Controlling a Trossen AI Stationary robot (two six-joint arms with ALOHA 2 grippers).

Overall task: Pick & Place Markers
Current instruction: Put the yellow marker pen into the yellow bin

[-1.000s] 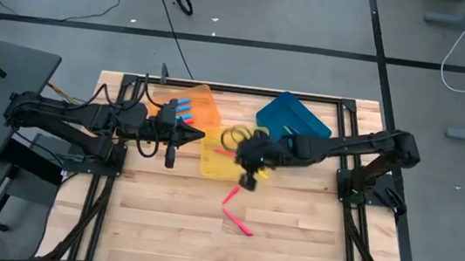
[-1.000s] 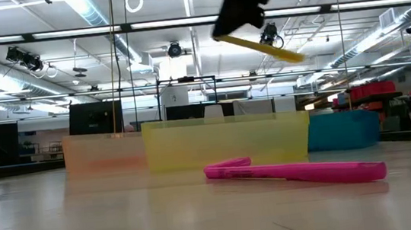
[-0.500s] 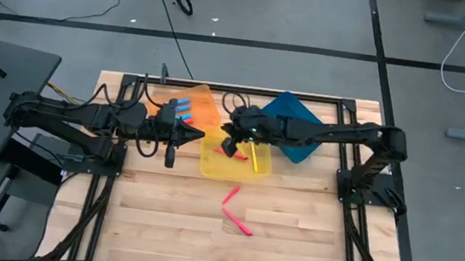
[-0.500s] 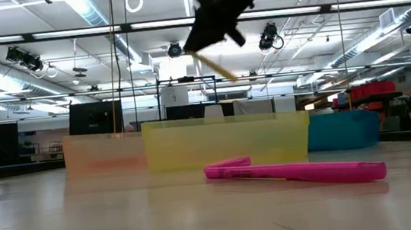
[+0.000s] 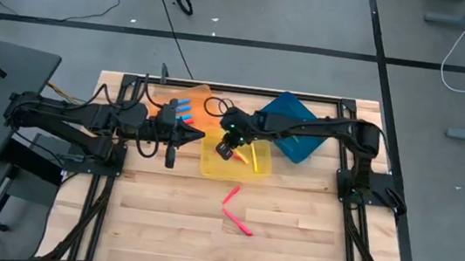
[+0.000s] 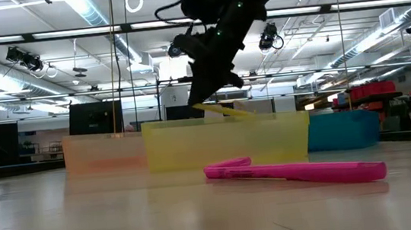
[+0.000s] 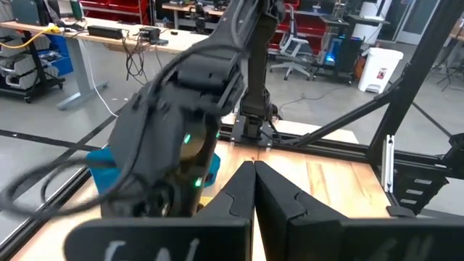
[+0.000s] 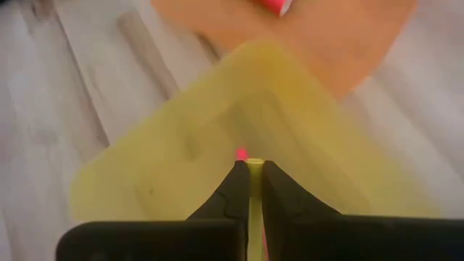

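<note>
A: The right gripper (image 5: pixel 225 150) has been swinging left across the table with the yellow marker (image 5: pixel 244 155), away from the near right corner of the yellow tray (image 5: pixel 207 168), and it is now hanging over the tray's left part and coming lower.

B: Is it still clamping the pen?

A: Yes, the fingers are closing tight on it; in the right wrist view the yellow marker (image 8: pixel 254 190) is showing pinched between them, pointing down into the yellow tray (image 8: pixel 174 163). In the low view the yellow marker (image 6: pixel 224 111) is sitting just above the tray's rim.

B: So the drop is looking close?

A: I am judging so: carry done, release still waiting.

B: And the rest?

A: The left gripper (image 5: pixel 171 157) is idling shut beside the orange tray (image 5: pixel 203 103), which is holding blue markers (image 5: pixel 182 107). Two pink markers (image 5: pixel 231 194) are lying on the table (image 5: pixel 152 218) nearer us, still waiting. The blue tray (image 5: pixel 295 120) is sitting to the right.
</note>
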